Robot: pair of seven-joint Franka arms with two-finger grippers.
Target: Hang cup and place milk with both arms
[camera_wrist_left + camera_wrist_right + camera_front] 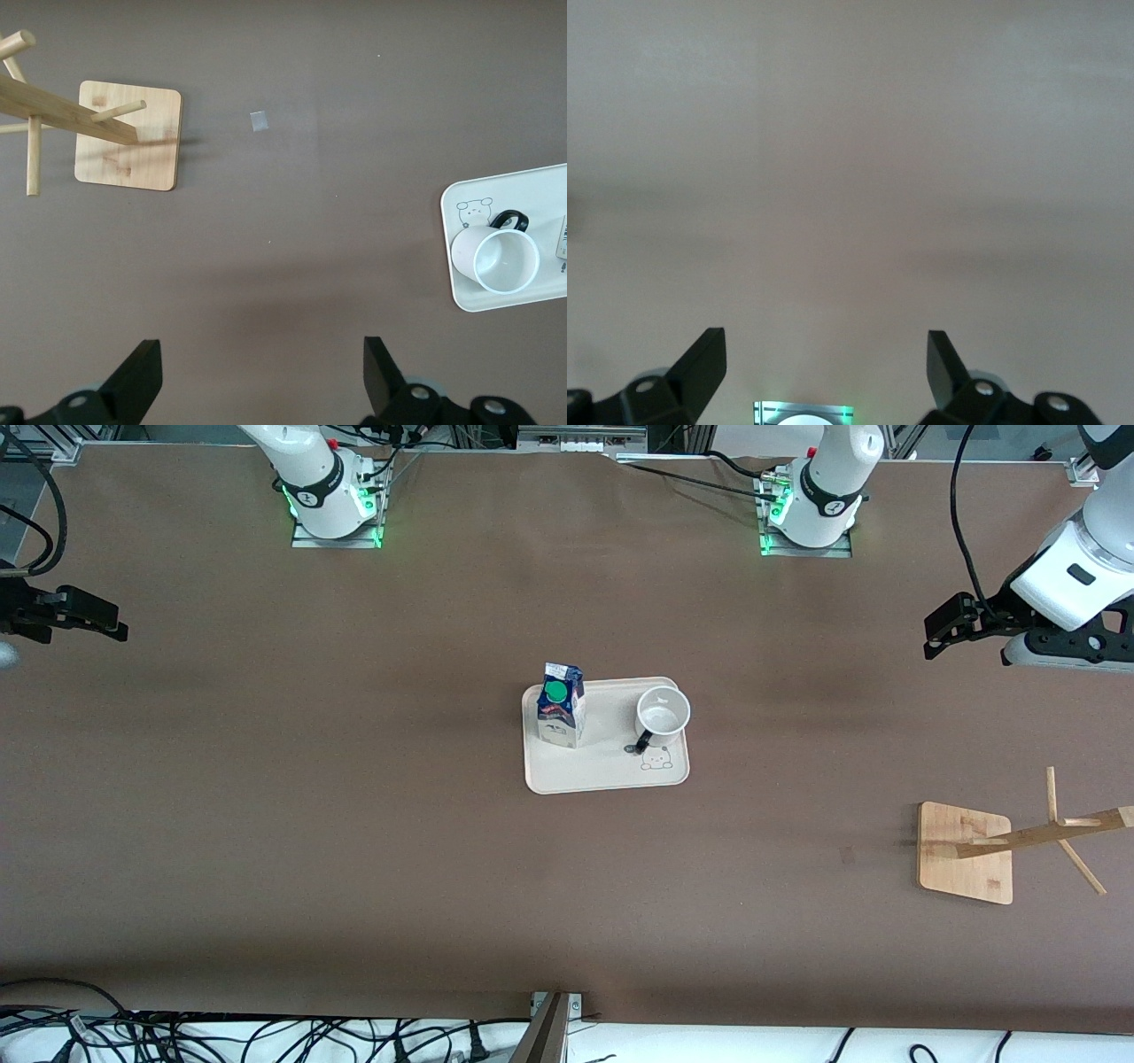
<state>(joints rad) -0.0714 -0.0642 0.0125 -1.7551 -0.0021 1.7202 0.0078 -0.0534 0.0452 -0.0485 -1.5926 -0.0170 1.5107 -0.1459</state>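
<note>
Cup (664, 713) upright on tray (606, 775), well apart from left hand (257, 376), fingers apart over bare table (354, 824). Ceramic, rigid, breakable; thin handle suits peg, grip rim wall.

Milk (561, 707) beside cup; light, squashable; pinch flat sides. Right hand (824, 372) apart, far off.

White cup (663, 712) with black handle, dark blue and white milk (562, 707) carton with green cap and red print, cream tray (602, 771) with bear drawing, light wood rack (967, 853), brown table (354, 824)
</note>
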